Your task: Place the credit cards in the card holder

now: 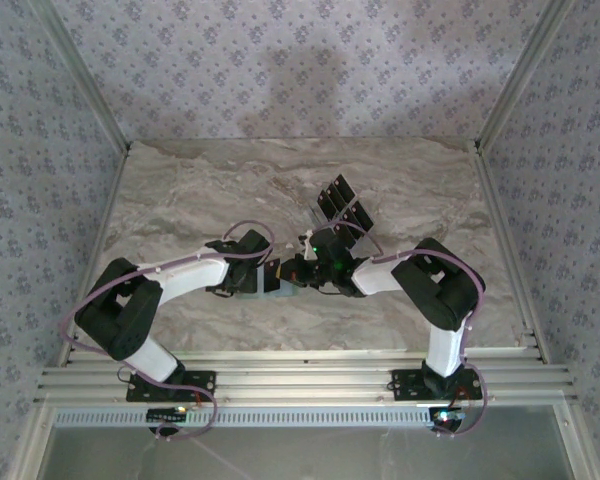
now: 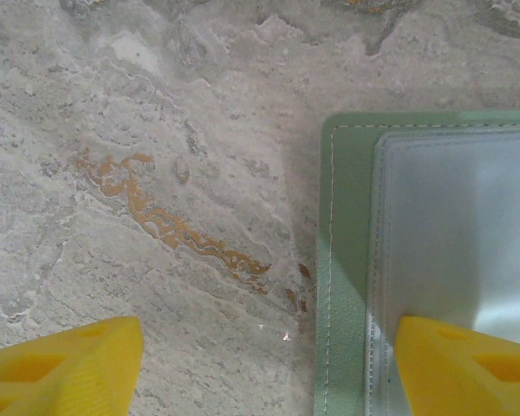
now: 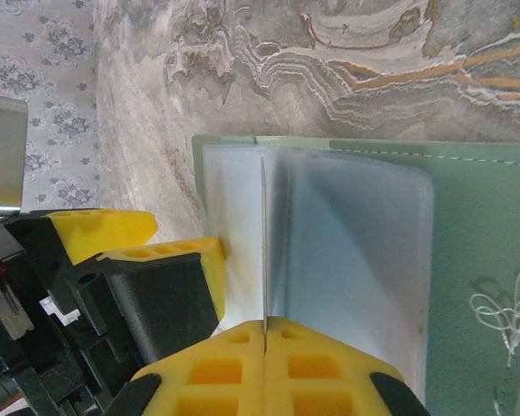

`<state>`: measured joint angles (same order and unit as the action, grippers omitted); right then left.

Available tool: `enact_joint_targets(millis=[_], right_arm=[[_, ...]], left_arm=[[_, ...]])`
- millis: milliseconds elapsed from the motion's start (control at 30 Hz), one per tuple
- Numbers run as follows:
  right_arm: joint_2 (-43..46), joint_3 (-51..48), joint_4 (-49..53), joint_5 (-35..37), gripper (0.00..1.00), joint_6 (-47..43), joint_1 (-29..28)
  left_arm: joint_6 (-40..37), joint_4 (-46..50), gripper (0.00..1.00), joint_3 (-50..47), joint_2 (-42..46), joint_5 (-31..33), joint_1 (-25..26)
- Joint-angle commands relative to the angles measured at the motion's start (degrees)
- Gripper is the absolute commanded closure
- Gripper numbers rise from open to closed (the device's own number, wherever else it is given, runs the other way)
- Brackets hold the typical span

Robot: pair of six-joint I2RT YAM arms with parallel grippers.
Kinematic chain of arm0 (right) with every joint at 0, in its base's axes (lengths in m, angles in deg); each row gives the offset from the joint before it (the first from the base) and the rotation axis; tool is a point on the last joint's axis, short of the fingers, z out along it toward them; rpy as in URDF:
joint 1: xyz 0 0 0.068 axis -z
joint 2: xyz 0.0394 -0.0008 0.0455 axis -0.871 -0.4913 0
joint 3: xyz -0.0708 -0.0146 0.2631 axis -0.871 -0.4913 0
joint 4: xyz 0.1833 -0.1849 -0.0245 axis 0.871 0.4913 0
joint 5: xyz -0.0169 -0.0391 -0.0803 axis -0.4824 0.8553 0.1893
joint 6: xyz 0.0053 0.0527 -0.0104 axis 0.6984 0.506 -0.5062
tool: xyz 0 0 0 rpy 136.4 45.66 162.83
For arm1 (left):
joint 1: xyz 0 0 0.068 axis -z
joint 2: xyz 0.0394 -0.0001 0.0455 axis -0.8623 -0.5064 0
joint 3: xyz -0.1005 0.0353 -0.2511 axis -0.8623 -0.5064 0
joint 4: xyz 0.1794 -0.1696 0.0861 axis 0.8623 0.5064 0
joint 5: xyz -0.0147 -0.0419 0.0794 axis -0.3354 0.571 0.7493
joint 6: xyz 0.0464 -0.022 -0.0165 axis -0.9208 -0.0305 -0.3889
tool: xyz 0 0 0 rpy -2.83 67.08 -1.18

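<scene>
- The card holder [image 2: 347, 260] lies open on the marble table [image 2: 156, 130], clear pockets up. It sits near the table's middle, between the two grippers.
- Our left gripper [image 2: 269, 351] has its jaws spread wide and grasps nothing. One yellow finger [image 2: 468, 364] rests on the clear pocket [image 2: 451, 217] near the holder's edge, and the other hangs over bare marble.
- Our right gripper [image 3: 264, 334] is clenched on a thin sheet [image 3: 263, 234] that stands upright over the pockets, seen edge-on. We cannot tell whether it is a card or one of the holder's own clear leaves.
- In the top view, what we take for the credit cards [image 1: 342, 205], dark flat rectangles, show just beyond the grippers. They are too small for us to be sure.
- We judge the step in hand to be opening or feeding a pocket.
- To do it well, we press the left finger down firmly so the light holder neither slides nor lifts.
- We also guide the pinched sheet slowly, square to the pocket's mouth and without twisting.
- The risk, as we see it, is that the holder rides up with the sheet if the pin is weak.
- We can read no writing. The green cover carries a pale looped stitched mark [image 3: 503, 308] with no letters in it.
- A small white label [image 3: 50, 305] on the left gripper's body is too blurred to read.
</scene>
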<state>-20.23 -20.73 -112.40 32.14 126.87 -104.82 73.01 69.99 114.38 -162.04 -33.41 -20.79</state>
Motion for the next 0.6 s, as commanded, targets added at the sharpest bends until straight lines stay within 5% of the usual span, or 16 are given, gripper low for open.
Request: enact_joint_targets(millis=[0, 567], right_arm=[[-0.3, -0.4, -1.4, 0.2, 1.00, 0.8, -0.5], [-2.5, -2.8, -3.3, 0.7, 1.00, 1.0, -0.4]], left_arm=[[-0.4, 3.8, 0.23, -1.8, -1.0, 0.3, 0.0], [-0.5, 3.8, 0.23, -1.7, -1.2, 0.3, 0.0]])
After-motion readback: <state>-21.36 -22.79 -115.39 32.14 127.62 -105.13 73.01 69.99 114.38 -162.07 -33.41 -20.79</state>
